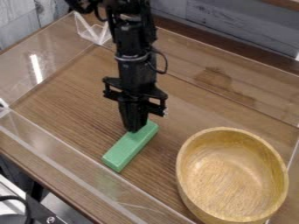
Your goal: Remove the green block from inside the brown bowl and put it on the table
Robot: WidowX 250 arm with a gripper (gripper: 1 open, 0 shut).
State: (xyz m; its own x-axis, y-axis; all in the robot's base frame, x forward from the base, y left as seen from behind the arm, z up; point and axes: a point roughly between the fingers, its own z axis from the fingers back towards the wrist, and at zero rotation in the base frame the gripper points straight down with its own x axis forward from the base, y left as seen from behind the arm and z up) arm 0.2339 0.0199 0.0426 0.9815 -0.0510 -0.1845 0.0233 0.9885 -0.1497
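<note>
Black metal tool (133, 127) clenched at the matte green rectangular block (129, 147), which lies beneath it on the brown wood-grain surface (65, 122).
</note>
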